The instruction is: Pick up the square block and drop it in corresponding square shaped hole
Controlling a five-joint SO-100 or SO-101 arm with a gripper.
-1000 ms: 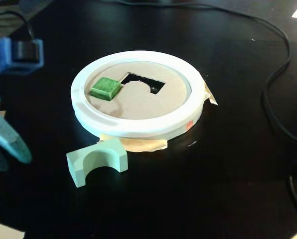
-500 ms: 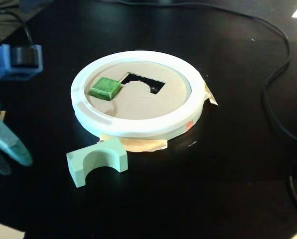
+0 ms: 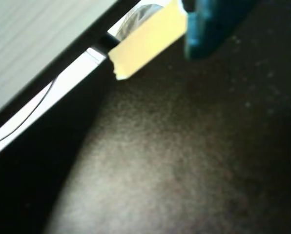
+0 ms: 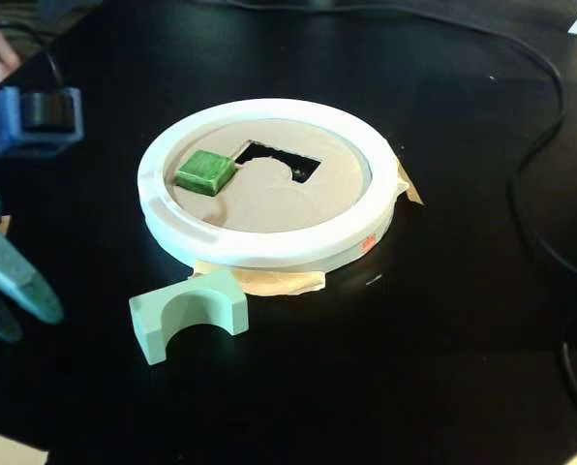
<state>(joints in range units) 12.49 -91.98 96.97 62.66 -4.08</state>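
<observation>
In the fixed view a green square block point(image 4: 205, 170) lies on the brown cardboard lid point(image 4: 269, 199) of a round white ring container point(image 4: 269, 247), at the lid's left side. Just right of it is a dark angular cut-out point(image 4: 274, 158) in the lid. My gripper point(image 4: 25, 323) is at the far left edge, low over the black table and well left of the container. Its teal fingers point(image 4: 22, 281) stand slightly apart with nothing between them. In the wrist view one teal finger point(image 3: 214, 24) shows at the top, over bare black table.
A pale green arch-shaped block point(image 4: 187, 312) lies on the table in front of the container. Masking tape point(image 4: 269, 281) sticks out under the ring. Black cables point(image 4: 535, 145) run along the right side. The wrist view shows a strip of tape point(image 3: 145, 41) at the table edge.
</observation>
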